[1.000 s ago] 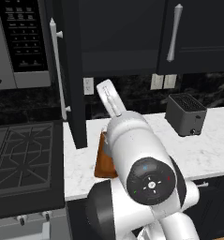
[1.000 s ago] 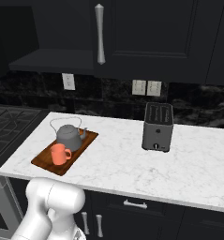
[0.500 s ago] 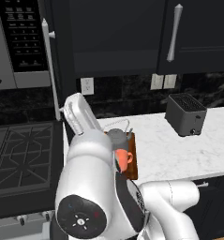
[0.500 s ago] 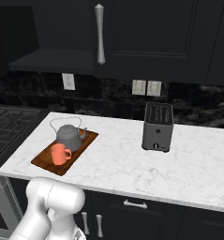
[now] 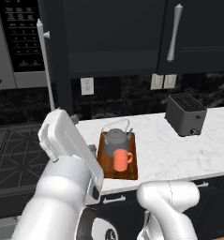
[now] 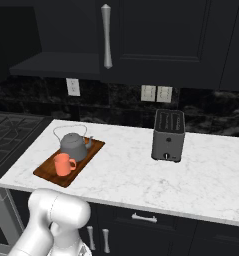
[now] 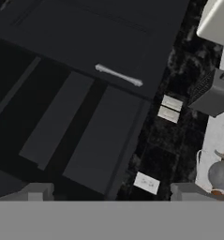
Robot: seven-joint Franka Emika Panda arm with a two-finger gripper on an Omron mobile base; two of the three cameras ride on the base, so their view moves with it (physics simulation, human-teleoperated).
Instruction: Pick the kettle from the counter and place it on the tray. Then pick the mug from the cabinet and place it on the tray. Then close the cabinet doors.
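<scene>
The dark grey kettle [image 5: 115, 140] [image 6: 72, 145] and the orange mug [image 5: 120, 159] [image 6: 64, 164] both stand on the reddish-brown tray [image 5: 130, 171] [image 6: 48, 172], which lies on the white counter [image 6: 126, 175]. The mug is in front of the kettle. The cabinet [image 6: 56, 65] stands open on its left side, its dark shelf bare. Its left door [image 5: 57, 70] swings out edge-on, while the right door [image 5: 197, 33] [image 7: 108, 42] is closed. My gripper [image 7: 111, 194] is open and holds nothing. It faces the cabinet front, with the kettle [image 7: 221, 174] at the view's right edge.
A boxy grey toaster [image 5: 184, 114] [image 6: 168, 135] stands on the counter right of the tray. A microwave [image 5: 15, 42] hangs at the left above a stove [image 5: 10, 150]. My white arm [image 5: 66, 154] rises left of the tray. Wall outlets [image 6: 157, 93] sit on the backsplash.
My arm has swung left off the tray, which it covered a second ago; tray, kettle and mug now show. The open door's handle has shifted slightly left.
</scene>
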